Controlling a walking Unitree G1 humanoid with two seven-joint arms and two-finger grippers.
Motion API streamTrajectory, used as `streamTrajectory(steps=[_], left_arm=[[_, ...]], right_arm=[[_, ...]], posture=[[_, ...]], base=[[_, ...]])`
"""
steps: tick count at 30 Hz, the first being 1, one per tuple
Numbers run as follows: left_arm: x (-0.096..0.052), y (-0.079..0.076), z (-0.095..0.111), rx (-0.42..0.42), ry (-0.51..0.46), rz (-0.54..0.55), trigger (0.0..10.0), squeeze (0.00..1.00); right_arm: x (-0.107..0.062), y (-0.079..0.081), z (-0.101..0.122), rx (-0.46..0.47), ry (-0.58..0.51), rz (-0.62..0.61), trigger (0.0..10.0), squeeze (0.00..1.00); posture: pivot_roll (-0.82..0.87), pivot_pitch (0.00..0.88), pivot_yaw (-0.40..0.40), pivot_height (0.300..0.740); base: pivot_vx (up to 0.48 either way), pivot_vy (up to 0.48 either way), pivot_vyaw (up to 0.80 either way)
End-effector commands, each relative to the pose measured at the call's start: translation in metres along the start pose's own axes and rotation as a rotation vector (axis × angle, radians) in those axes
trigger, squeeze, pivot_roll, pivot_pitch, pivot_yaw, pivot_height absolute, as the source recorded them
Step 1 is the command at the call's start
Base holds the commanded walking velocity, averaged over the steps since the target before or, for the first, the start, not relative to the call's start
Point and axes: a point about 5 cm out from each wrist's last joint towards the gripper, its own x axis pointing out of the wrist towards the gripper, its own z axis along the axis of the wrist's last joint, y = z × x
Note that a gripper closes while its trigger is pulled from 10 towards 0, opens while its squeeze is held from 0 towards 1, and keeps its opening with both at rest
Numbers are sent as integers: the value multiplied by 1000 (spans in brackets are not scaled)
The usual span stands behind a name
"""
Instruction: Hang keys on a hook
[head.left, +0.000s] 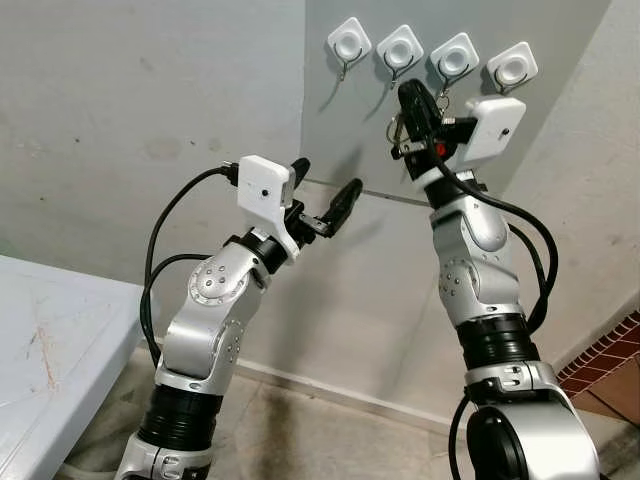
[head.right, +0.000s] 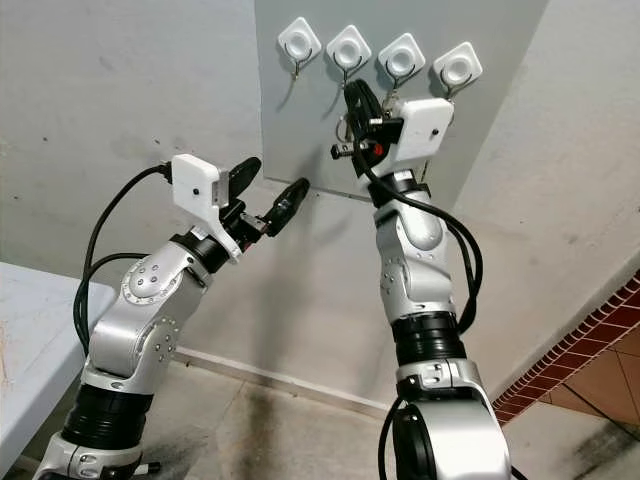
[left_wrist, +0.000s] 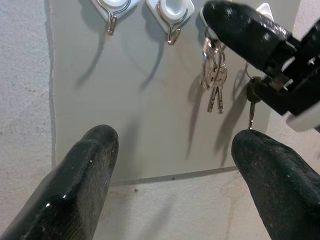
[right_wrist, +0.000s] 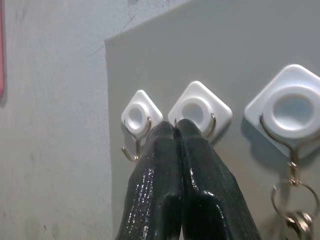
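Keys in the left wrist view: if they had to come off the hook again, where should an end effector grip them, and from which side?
Probably the key heads just under the ring. The keys hang free from their hook, blades pointing down, so the bunch is widest and stiffest there. Come from below and in front, then lift up and out over the upturned hook tip.

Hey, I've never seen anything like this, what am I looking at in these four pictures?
It's a humanoid robot with two silver arms, each ending in two black fingers. The two wide pictures come from its head cameras; the two close-ups look along each wrist's fingers. On the wall, a grey panel carries four white hooks. The keys hang on the third hook from the left. The right gripper, shut, is raised beside them; the left gripper is open, lower down.
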Motion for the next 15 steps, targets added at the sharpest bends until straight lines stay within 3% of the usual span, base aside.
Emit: streamTrajectory(steps=[1,15], left_arm=[[3,-5,5,12,-11,-31,10000,0],[4,-6,6,8,-12,-35,10000,0]], right_arm=[[5,-1,5,12,-30,-4,10000,0],[22,-13,6,35,-22,-2,10000,0]], posture=[[19,0,-46,740],[25,0,-49,740]], base=[[0,0,0],[0,0,0]])
